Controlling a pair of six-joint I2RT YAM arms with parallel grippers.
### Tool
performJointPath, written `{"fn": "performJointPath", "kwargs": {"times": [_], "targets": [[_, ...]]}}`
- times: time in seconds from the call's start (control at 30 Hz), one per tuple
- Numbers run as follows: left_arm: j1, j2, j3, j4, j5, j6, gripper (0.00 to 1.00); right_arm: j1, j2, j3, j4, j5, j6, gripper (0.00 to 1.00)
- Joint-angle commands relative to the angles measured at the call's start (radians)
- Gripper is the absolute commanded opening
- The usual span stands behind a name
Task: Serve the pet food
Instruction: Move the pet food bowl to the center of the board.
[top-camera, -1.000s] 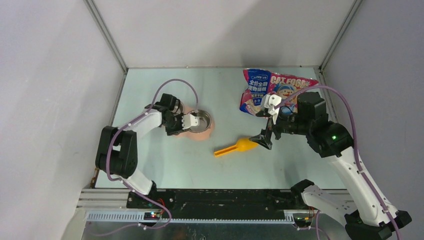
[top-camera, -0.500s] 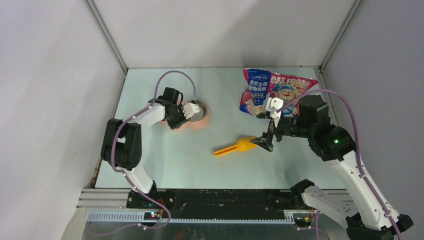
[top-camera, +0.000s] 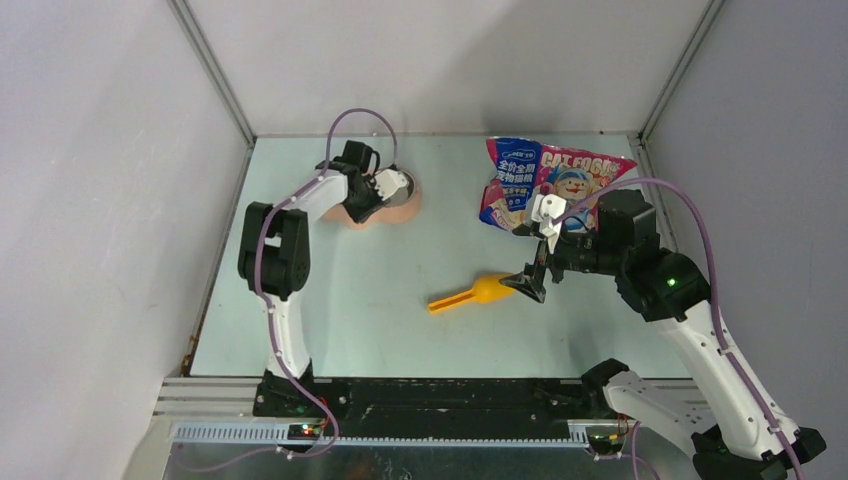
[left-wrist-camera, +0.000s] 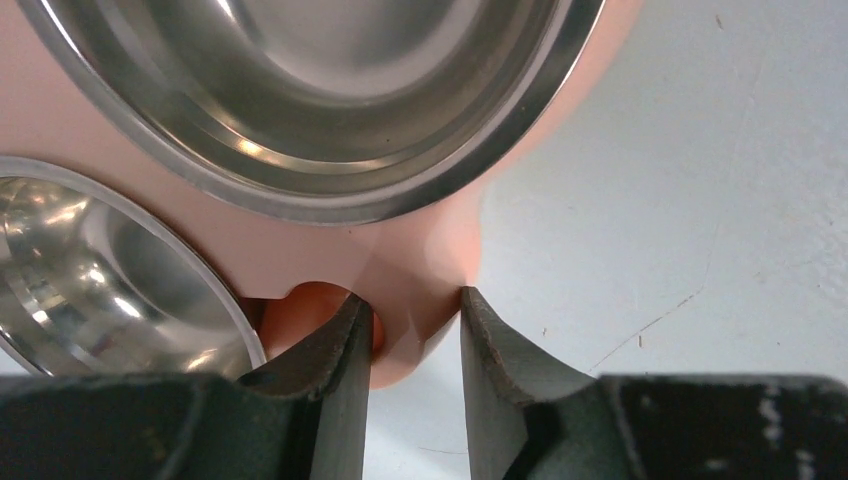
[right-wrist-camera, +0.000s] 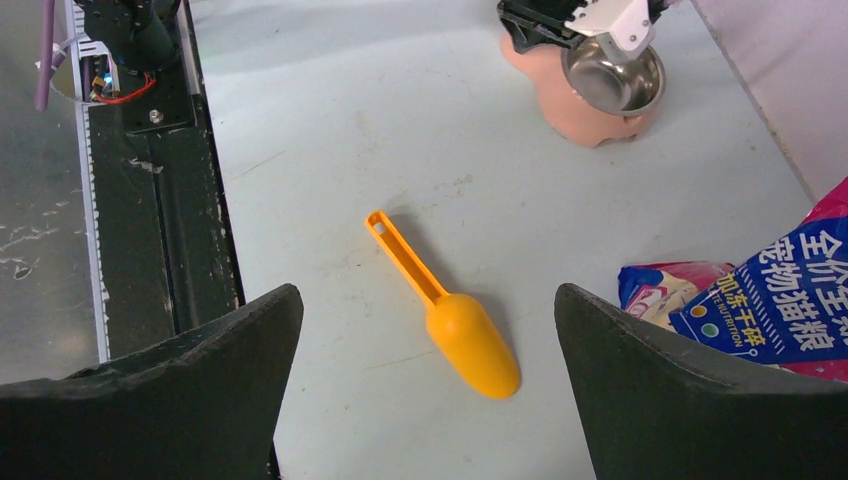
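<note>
Pet food bag (top-camera: 545, 185) is lying at the far right of the desk (top-camera: 400, 330), just beyond the right gripper (right-wrist-camera: 428, 300). That one is hovering over the orange scoop (top-camera: 480, 292) mid-desk, jaws spread fully wide, holding nothing. Left gripper (left-wrist-camera: 415, 310) is pinching the base edge of the pink feeder (left-wrist-camera: 420, 270) at far left-centre, jaws partly closed, both fingers touching plastic.

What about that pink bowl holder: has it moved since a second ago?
Yes. The pink feeder, pinched by the left gripper, has slid toward the back edge of the table, farther from the orange scoop, which stayed put.
</note>
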Motion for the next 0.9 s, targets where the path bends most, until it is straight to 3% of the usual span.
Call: {"fn": "performJointPath", "kwargs": {"times": [0.0, 0.6, 0.87], "targets": [[0.003, 0.053, 0.080, -0.022, -0.050, -0.077, 0.32, 0.006, -0.003, 0.002, 0.034, 0.008, -0.006, 1.00], [0.002, 0.082, 0.137, -0.010, -0.069, -0.165, 0.34, 0.010, 0.002, 0.003, 0.032, 0.020, -0.008, 0.99], [0.001, 0.046, 0.091, 0.069, -0.115, -0.167, 0.47, 0.004, 0.010, 0.002, 0.032, 0.023, -0.008, 1.00]]}}
